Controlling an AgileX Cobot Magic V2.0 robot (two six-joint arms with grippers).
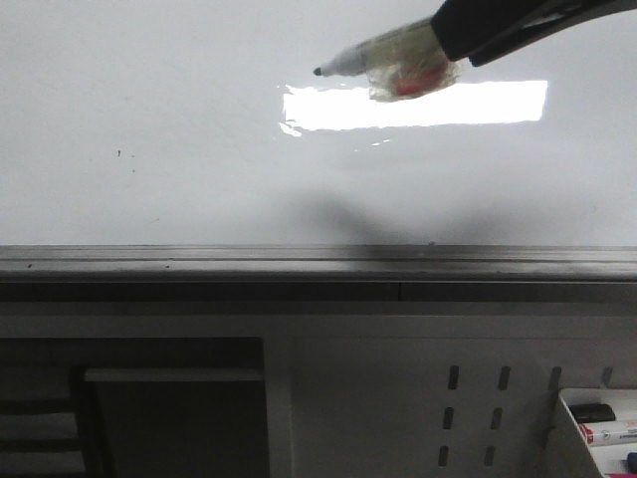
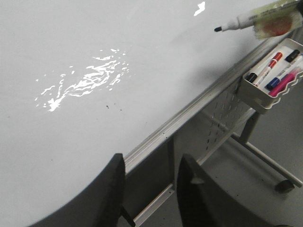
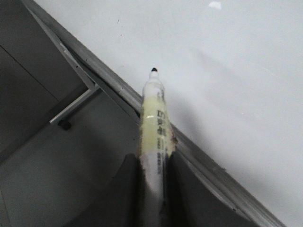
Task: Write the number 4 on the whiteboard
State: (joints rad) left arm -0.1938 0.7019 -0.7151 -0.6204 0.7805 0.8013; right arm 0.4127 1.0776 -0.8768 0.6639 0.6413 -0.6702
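From the front, my right gripper (image 1: 453,45) comes in from the upper right, clamped on a marker (image 1: 383,58) wrapped in tape. The marker's long axis runs right to left and slightly downward, and its black tip (image 1: 318,71) points left over the whiteboard (image 1: 149,110). The board lies directly behind and below the tip, just above the left part of the bright reflection (image 1: 413,105). I see no 4 on it, only tiny specks, so I judge the writing has not begun. I cannot tell from here whether the tip touches the surface.

In the left wrist view, my left gripper (image 2: 151,189) hangs with its fingers (image 2: 111,189) spread and nothing between them, near the board's rail (image 2: 189,120). The marker shows at the far corner, well apart from this hand, above a tray (image 2: 265,90) of spare pens. The right arm is plainly the nearer one.

In the right wrist view, the marker stands straight out between my right fingers (image 3: 128,189), tip aimed past the rail at the white surface. The tip seems held off the board, so the coming move is mainly a lowering of the tip to the surface.
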